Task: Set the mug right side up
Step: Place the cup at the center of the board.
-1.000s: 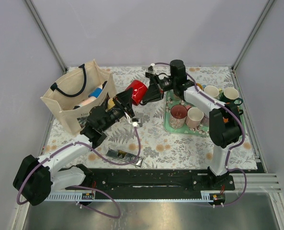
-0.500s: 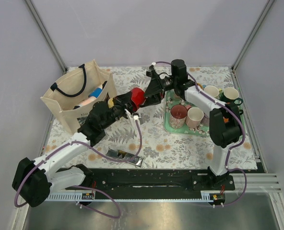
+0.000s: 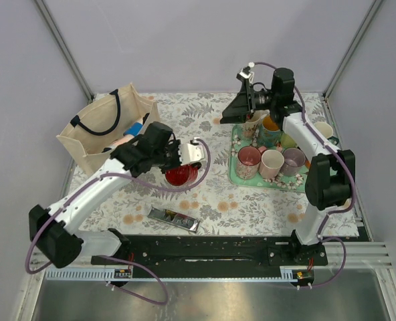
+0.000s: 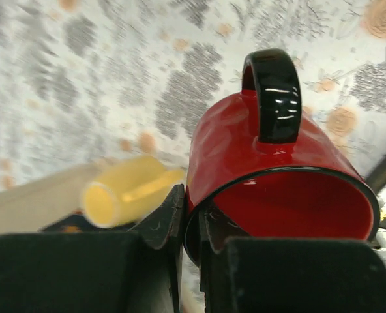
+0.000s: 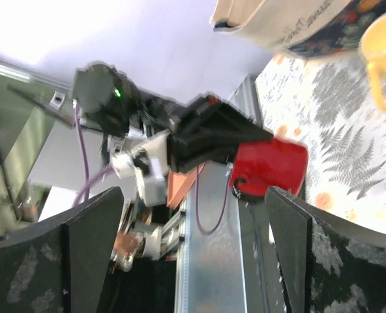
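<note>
The red mug (image 4: 245,143) with a black handle (image 4: 274,98) hangs in my left gripper (image 4: 192,222), which is shut on its rim, one finger inside and one outside. Its mouth faces the left wrist camera. In the top view the mug (image 3: 181,176) sits low over the floral cloth in the middle, mouth turned roughly upward, under my left gripper (image 3: 178,164). My right gripper (image 3: 233,115) is open and held high at the back, over the tray's far left corner. Its view shows the mug (image 5: 271,166) far off beyond the wide-spread fingers (image 5: 92,248), nothing between them.
A green tray (image 3: 246,180) at the right holds several upright mugs. A canvas tote bag (image 3: 94,137) with items in it stands at the left. A yellow cup (image 4: 124,189) lies near the bag. A dark flat packet (image 3: 173,217) lies near the front edge.
The right gripper let go of the mug, opened wide and pulled back up to the right. The left arm swung the mug forward and down, turning its mouth upward.
</note>
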Robot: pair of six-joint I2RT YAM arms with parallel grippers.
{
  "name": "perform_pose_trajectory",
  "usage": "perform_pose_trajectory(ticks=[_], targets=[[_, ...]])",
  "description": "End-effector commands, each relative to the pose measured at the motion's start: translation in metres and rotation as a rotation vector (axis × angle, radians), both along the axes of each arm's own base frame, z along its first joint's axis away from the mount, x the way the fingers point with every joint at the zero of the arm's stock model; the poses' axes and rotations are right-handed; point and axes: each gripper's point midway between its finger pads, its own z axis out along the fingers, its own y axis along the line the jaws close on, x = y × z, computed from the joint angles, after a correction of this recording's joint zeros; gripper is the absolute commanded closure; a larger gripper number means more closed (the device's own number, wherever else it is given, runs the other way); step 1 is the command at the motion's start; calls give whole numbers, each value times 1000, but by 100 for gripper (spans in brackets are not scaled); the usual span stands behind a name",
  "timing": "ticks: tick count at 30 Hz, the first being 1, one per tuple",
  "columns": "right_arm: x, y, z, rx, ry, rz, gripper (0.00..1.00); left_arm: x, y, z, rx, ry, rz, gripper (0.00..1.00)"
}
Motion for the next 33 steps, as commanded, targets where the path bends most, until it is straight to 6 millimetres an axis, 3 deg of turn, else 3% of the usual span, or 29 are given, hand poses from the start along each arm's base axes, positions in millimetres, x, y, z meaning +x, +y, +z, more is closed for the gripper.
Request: perform_pose_trajectory(ticks=[1,3,4,6,9,11,18,22,25,29,33], targets=[[32,-15,32,-54,-215,-259,1,-11,-5,-9,-28,244,167,100],[44,-23,34,-155,-337,-369,0,-4,-10,-14,-35,279,228,100],[48,-34,21,-273,-402,-419,1,1,-12,-20,-30,299,265,100],[68,-61,18,-476,-544,-580,0,12,-12,-32,-5,324,349,100],[79,-101,23,-679,-686,-723,0,27,-12,-49,35,367,466,100],[76,-116,34,-711,-741,-796,1,31,-18,-59,37,408,493,100],[22,-90,30,-450,-798,-706,1,44,-34,-88,54,476,538,100],[4,-83,18,-430,-826,-618,2,48,-38,-95,53,497,555,100],[-11,-83,-3,-507,-905,-513,7,47,-41,-97,47,512,556,90],[-22,-97,-52,-653,-959,-367,13,47,-40,-98,50,512,562,71],[-35,-116,-98,-791,-1074,-182,9,46,-41,-91,35,505,551,57]])
